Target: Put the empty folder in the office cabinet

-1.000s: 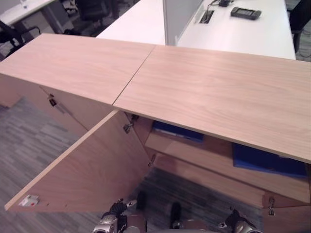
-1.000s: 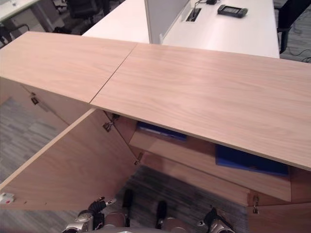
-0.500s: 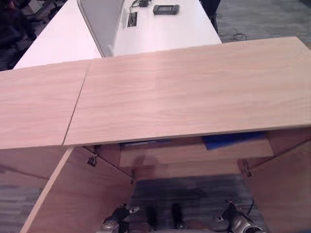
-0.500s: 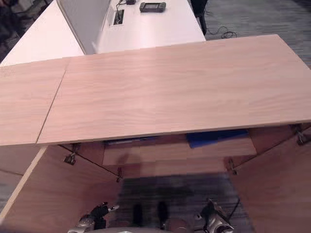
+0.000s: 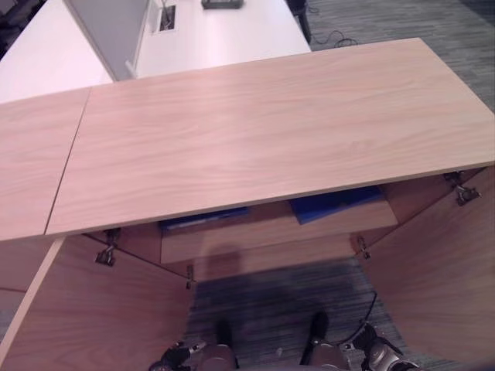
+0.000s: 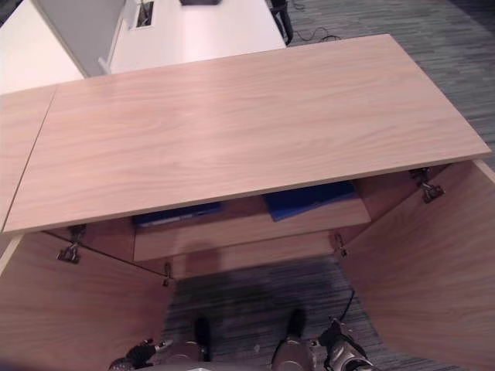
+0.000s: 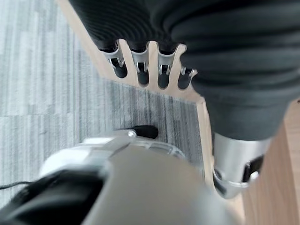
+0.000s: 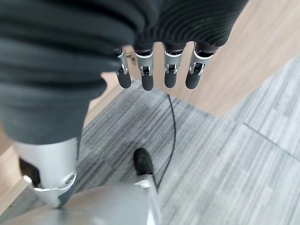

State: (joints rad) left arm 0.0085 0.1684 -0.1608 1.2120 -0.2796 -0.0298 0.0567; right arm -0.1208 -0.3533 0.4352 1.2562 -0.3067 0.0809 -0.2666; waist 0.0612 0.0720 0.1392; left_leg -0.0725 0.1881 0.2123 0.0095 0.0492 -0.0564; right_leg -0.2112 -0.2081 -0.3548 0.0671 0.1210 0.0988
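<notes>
The wooden office cabinet [image 5: 255, 131] stands in front of me with both doors swung open. On its inner shelf [image 5: 271, 232] lie two blue folders, one at the left [image 5: 205, 219] and one at the right [image 5: 336, 205], each partly hidden under the cabinet top. My left hand [image 5: 176, 357] hangs low by the left door, and its fingers [image 7: 140, 65] are straight and hold nothing. My right hand [image 5: 379, 357] hangs low by the right door, with its fingers [image 8: 171, 70] also straight and empty.
The open left door [image 5: 93, 317] and right door [image 5: 441, 270] flank a strip of grey carpet [image 5: 271, 301]. Behind the cabinet stands a white desk [image 5: 216, 39] with a grey partition [image 5: 108, 27].
The camera has swung to the right, so the cabinet's right end and right door now show. Both hands stay low and empty.
</notes>
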